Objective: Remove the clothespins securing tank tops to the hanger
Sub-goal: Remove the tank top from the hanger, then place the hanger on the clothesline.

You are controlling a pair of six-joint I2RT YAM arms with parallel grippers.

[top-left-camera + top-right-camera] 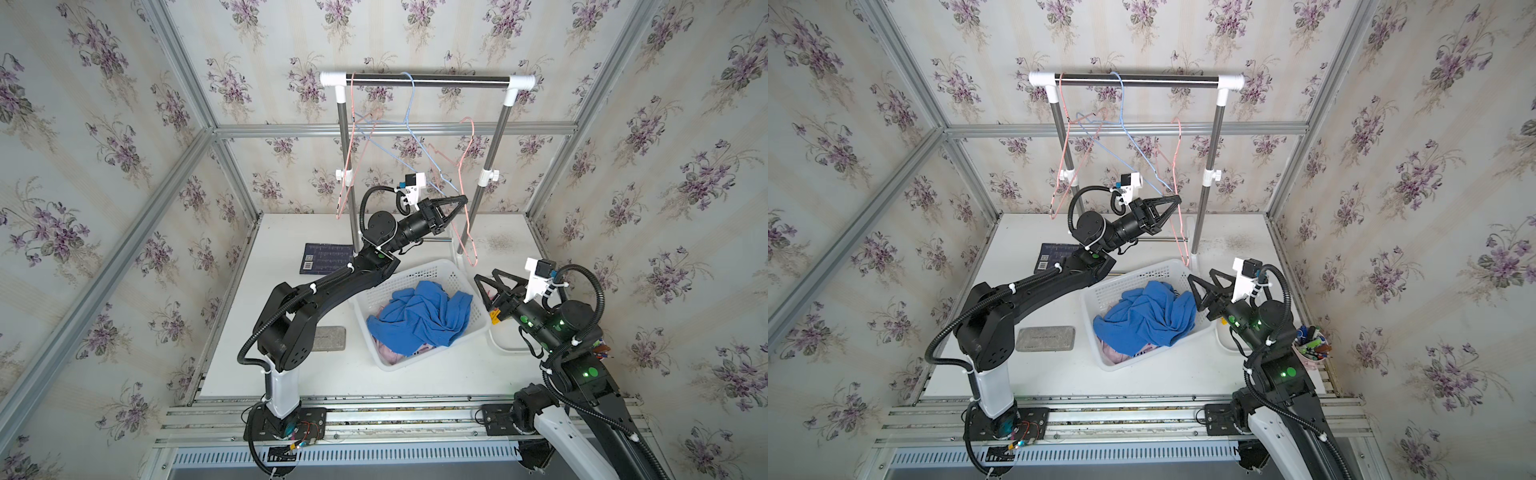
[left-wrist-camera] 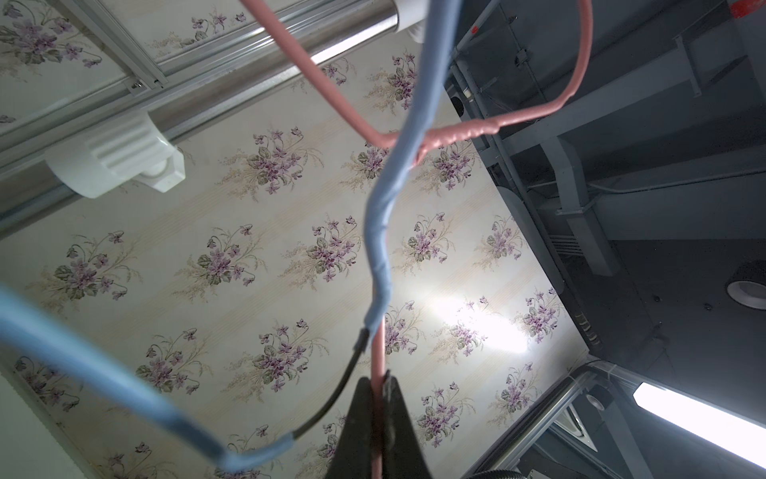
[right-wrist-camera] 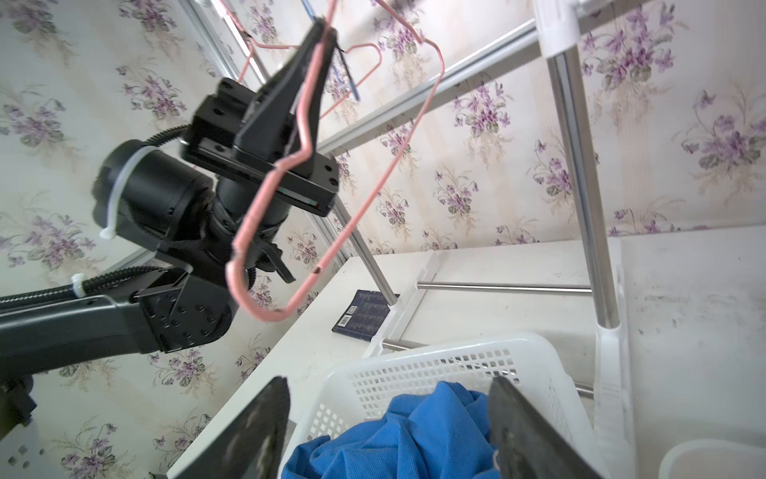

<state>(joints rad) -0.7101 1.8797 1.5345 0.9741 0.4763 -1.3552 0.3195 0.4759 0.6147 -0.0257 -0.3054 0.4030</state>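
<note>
My left gripper [image 1: 462, 200] [image 2: 379, 381] is shut on the wire of a bare pink hanger [image 1: 468, 166] [image 3: 331, 232], raised in front of the rack. My right gripper [image 1: 485, 275] [image 3: 388, 385] stands open and empty over the right rim of the white basket [image 1: 415, 269]. A bright blue tank top [image 1: 419, 316] [image 3: 414, 439] lies crumpled in the basket on pink fabric [image 1: 386, 350]. A blue hanger [image 1: 409, 104] [image 2: 385, 232] and another pink hanger [image 1: 347, 166] hang bare on the rail. A yellow clothespin [image 1: 494, 318] peeks out under my right wrist.
The clothes rack [image 1: 415, 79] stands at the back of the white table, its posts on both sides of the hangers. A dark booklet [image 1: 326, 257] and a grey pad [image 1: 330, 338] lie to the left. A white bowl [image 1: 509, 347] and a pen cup [image 1: 1312, 347] sit on the right.
</note>
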